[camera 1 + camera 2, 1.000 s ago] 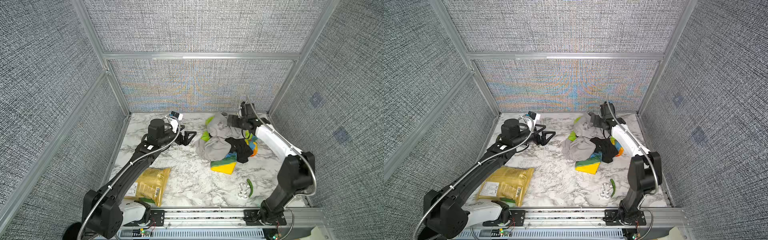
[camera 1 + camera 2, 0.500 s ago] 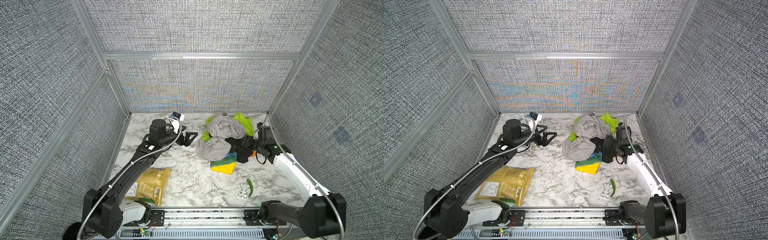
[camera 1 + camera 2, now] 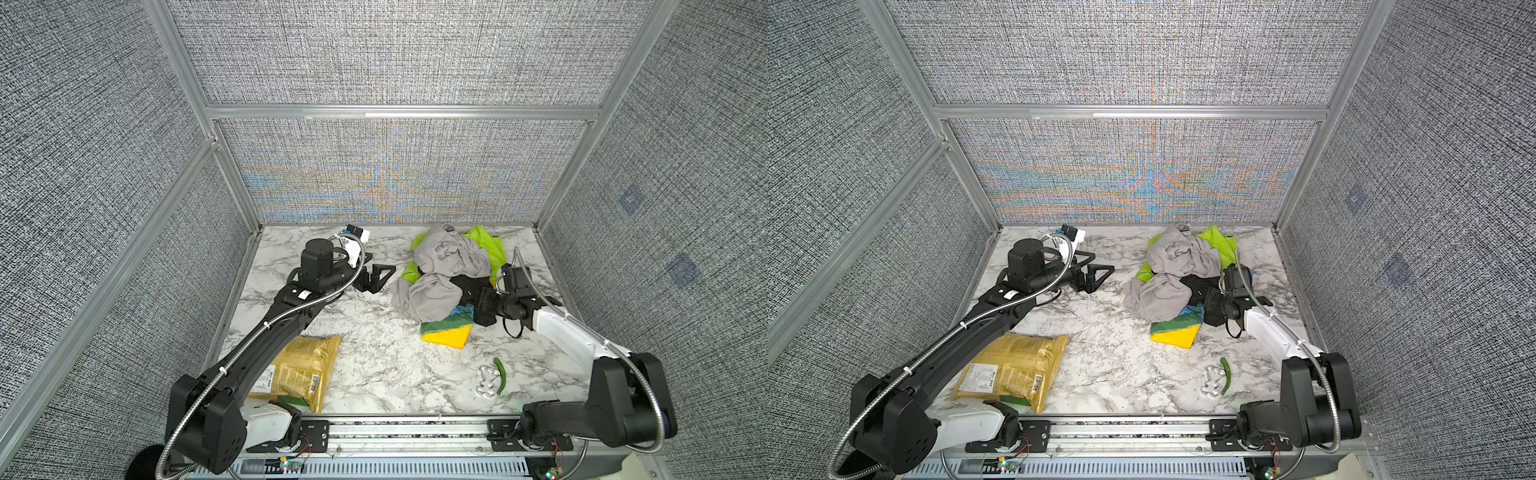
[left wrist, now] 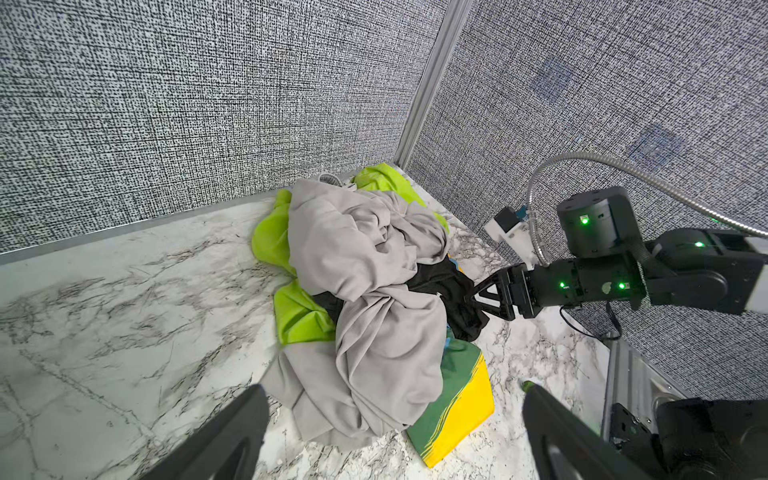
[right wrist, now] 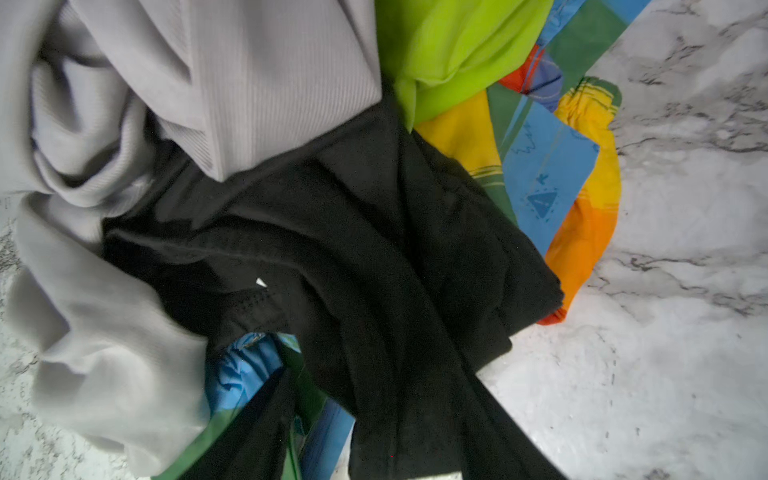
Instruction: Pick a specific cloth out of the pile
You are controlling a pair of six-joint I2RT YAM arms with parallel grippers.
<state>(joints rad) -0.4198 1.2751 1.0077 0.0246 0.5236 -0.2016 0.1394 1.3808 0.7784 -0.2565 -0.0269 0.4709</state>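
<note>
Where the right gripper (image 4: 484, 296) meets the pile (image 3: 449, 274), its jaws press into the edge of the black cloth (image 5: 374, 249), though dark fingers against dark fabric leave it unclear whether they are closed on it; the cloth, with a small white tag (image 5: 261, 283) showing, lies in the pile toward the right rear of the bench (image 3: 374, 353), partly under the light-grey cloth (image 4: 374, 316) and over the patterned cloth (image 4: 457, 399); a lime-green cloth (image 4: 270, 241) spreads behind and beneath the grey one; the left gripper (image 3: 382, 274) hovers near the pile's left side, its jaws spread wide and holding nothing; nearer the front lie a yellow-gold snack bag (image 3: 299, 370), partly hidden by the left arm, and a small green pod (image 3: 500, 374) beside a clear plastic piece (image 3: 486, 380), well apart from the pile.
</note>
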